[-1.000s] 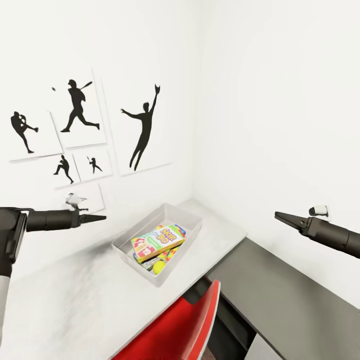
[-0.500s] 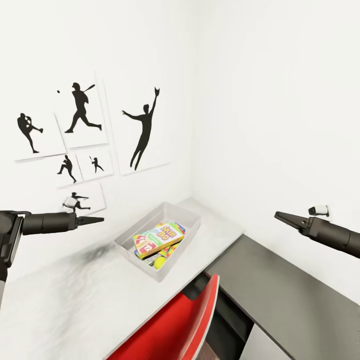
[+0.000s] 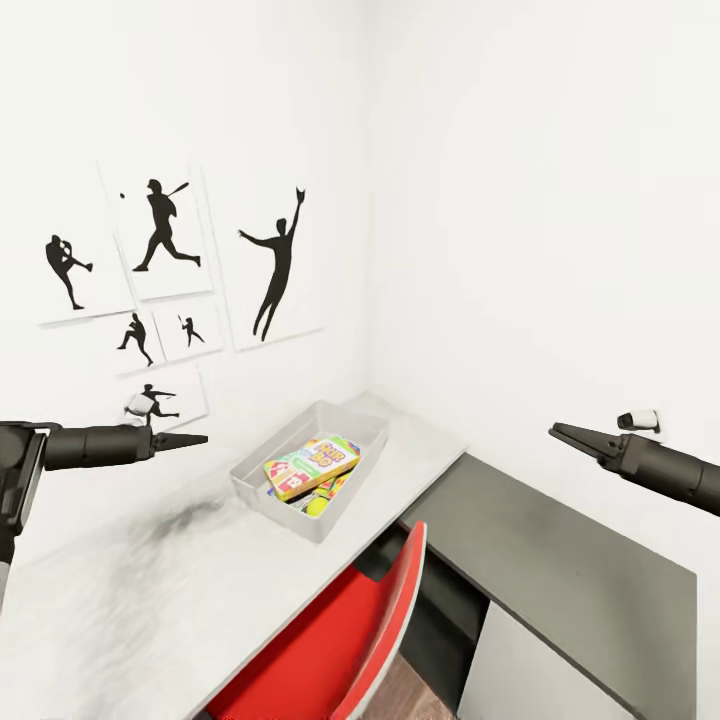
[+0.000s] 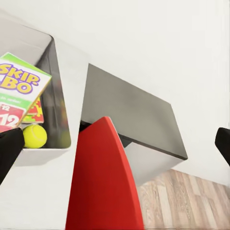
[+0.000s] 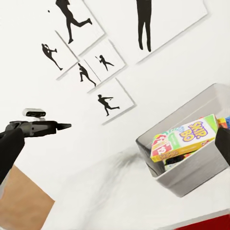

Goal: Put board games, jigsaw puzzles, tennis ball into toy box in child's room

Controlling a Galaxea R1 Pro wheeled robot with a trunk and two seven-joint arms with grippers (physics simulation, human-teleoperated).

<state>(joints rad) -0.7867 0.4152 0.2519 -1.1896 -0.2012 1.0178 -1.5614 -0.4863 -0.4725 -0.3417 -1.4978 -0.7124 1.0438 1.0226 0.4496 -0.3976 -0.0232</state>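
Left gripper (image 3: pixel 195 439): held out level above the near end of the table, fingers spread wide as the wrist view shows, holding nothing. Right gripper (image 3: pixel 563 433): held out level above the dark lower section, fingers likewise spread wide, holding nothing.

Toy box (image 3: pixel 262 465): grey tray with sloping sides, standing on the pale table (image 3: pixel 130 590) near the room's corner, between the two grippers and beyond them. Contents: Skip-Bo game box (image 3: pixel 312 466) lying tilted on top; tennis ball (image 4: pixel 34 135) at the tray's near wall, just beside the game box; bright multicoloured sheets beneath, too hidden to tell apart.

Dark grey side section (image 3: pixel 560 560): lower than the table, along the right wall, white panel below it.

Chair (image 3: pixel 330 640): red back, pushed close to the table edge.

Room: white walls, black sports silhouette pictures (image 3: pixel 165 268) on the left wall, wood plank floor (image 4: pixel 189 201).
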